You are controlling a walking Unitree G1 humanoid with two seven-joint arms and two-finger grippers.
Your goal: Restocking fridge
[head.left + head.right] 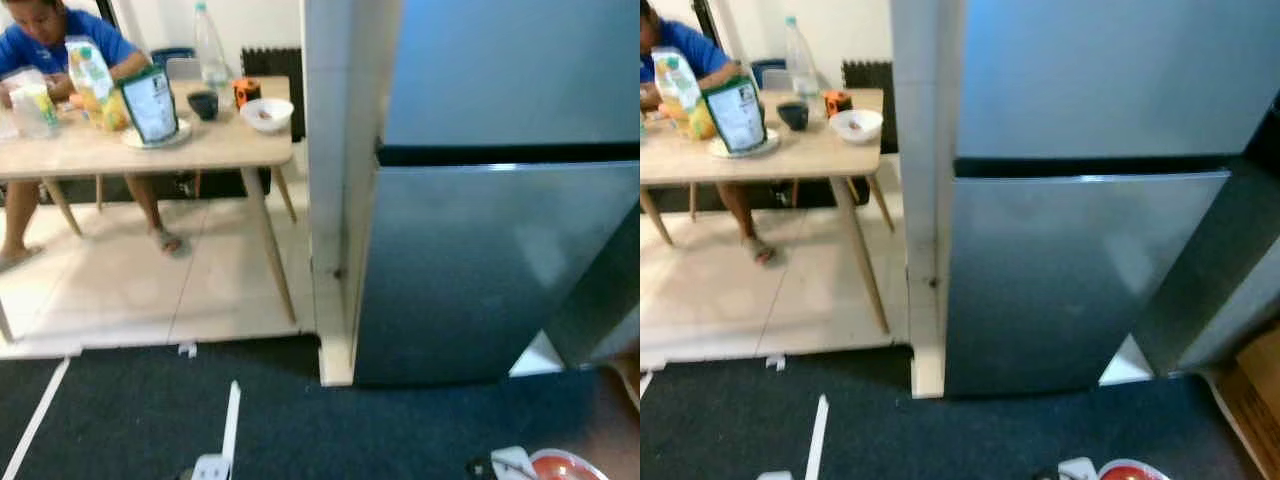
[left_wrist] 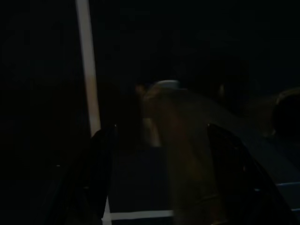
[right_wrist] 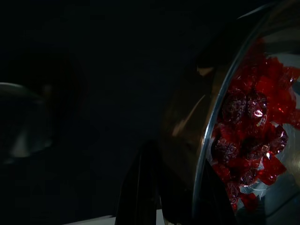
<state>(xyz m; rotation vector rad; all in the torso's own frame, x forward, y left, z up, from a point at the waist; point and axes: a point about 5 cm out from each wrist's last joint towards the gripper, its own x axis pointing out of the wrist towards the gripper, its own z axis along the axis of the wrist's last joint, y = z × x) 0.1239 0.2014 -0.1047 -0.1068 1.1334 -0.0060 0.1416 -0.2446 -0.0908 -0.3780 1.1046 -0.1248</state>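
Observation:
The tall grey fridge [image 1: 490, 260] stands right ahead with both doors closed. Low at the right, my right gripper [image 3: 176, 192] is shut on the rim of a metal bowl [image 3: 220, 122] of red glossy pieces [image 3: 248, 131]. The bowl's red and white edge [image 1: 565, 467] peeks in at the bottom of the left eye view. In the dark left wrist view, my left gripper [image 2: 159, 173] is open and empty. A white part of it sits low in the left eye view.
A white wall post [image 1: 330, 190] borders the fridge's left side. To the left a person in blue [image 1: 50, 40] sits at a wooden table [image 1: 230, 145] with cartons, a bottle and bowls. Dark carpet [image 1: 300, 420] with white tape strips [image 1: 232, 410] lies underfoot; a cardboard box [image 1: 1255, 400] stands right.

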